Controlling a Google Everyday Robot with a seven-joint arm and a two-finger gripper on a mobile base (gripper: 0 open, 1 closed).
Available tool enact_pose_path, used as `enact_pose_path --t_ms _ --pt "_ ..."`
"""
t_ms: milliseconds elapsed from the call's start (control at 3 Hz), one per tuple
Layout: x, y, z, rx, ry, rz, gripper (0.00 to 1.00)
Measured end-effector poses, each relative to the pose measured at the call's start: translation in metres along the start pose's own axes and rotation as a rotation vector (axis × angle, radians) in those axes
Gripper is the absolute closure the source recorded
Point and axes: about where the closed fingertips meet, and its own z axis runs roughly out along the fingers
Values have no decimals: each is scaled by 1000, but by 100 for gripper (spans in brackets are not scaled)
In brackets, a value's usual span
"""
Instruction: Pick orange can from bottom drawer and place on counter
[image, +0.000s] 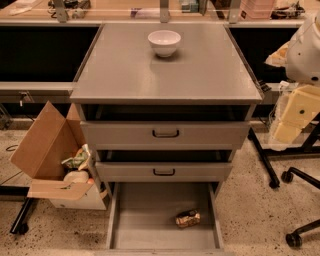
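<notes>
Grey drawer cabinet seen from the front and above, standing on a speckled floor (260, 200)

- The counter (165, 75): flat matte-grey top with a slim rim. One white bowl (164, 42) is set upright near its far edge, roughly centred left to right.
- Top drawer (210, 134) and middle drawer (125, 172): both grey with black handles. Each is pulled out a little, with a dark gap showing above the front.
- The bottom drawer (145, 220): pulled out far, so the flat grey floor and low side walls are exposed.
- The orange can (187, 218): found on the floor of the bottom drawer, lying on its side in the right half, toward the front. It is near the right wall, though contact with it cannot be made out. Mottled golden-brown sides are noted. The can is well apart from the bowl and from the counter.
- The gripper (294, 120): seen at the right edge of the view as pale yellowish blocks under a white rounded housing. It is held beside the cabinet's right side, above the height of the counter. It is clear of the cabinet and far from the can, and nothing is seen held in it. Whether it is apart or together cannot be told.
- Cardboard box (45, 145): open, placed on the floor left of the cabinet, with mixed items inside.
- Chair casters (295, 240): noted at lower right
</notes>
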Motion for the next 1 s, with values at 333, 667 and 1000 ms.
enact_pose_path --t_ms 333,667,1000 --pt "-1 0 0 1 -1 -3 0" --pt "-7 11 34 -34 -14 -76 0" --pt "-10 37 98 -125 -48 -164 0"
